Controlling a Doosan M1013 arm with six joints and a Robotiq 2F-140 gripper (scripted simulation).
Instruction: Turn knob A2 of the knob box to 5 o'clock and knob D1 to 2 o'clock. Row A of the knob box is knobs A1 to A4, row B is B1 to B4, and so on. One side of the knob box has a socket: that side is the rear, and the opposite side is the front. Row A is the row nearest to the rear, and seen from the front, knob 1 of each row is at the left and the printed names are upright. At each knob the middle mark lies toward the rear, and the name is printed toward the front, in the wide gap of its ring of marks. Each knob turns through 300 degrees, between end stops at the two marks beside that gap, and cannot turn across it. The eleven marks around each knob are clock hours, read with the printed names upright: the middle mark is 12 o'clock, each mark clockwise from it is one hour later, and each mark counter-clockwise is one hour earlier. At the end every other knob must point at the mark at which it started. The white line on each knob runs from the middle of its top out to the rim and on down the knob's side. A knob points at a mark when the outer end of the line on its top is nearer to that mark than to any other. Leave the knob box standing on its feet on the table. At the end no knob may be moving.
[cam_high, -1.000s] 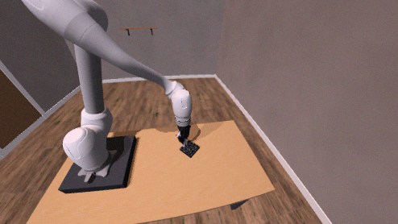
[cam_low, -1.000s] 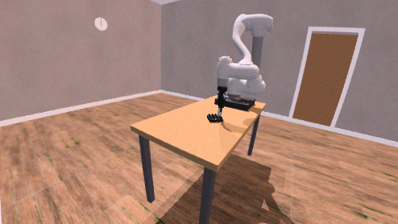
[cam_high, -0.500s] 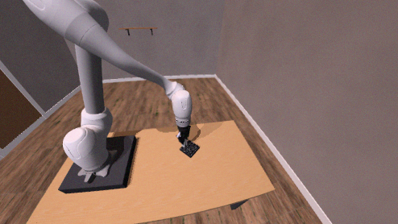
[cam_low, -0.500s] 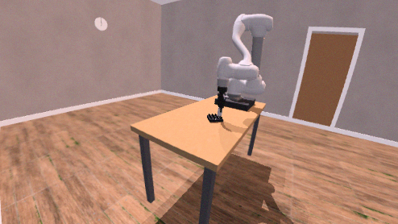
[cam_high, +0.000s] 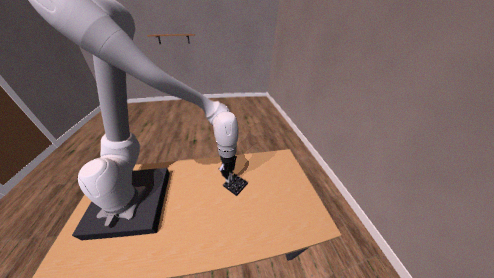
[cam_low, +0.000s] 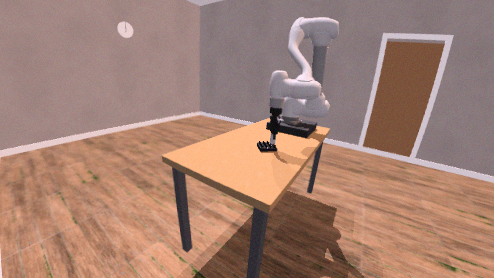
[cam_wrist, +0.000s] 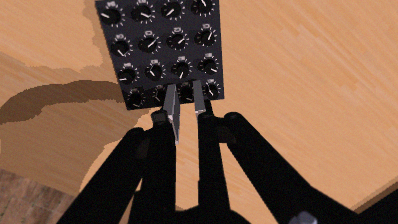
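Note:
The black knob box (cam_high: 235, 187) stands on the wooden table, and it also shows in the exterior view (cam_low: 266, 146) and fills the top of the wrist view (cam_wrist: 162, 50). In the wrist view the printed names sit on the far side of each knob, so the row nearest my fingers is row A. My gripper (cam_wrist: 186, 94) points down over that row, its two fingers narrowly apart on either side of knob A2 (cam_wrist: 186, 94), with small gaps visible. Knob D1 (cam_wrist: 202, 6) is in the far row at the right. The gripper also shows in the top view (cam_high: 227, 176).
The arm's dark base plate (cam_high: 122, 202) sits on the table's left part. The table's right edge (cam_wrist: 380, 197) lies well to the right of the box. The arm casts a shadow (cam_wrist: 60, 97) left of the box.

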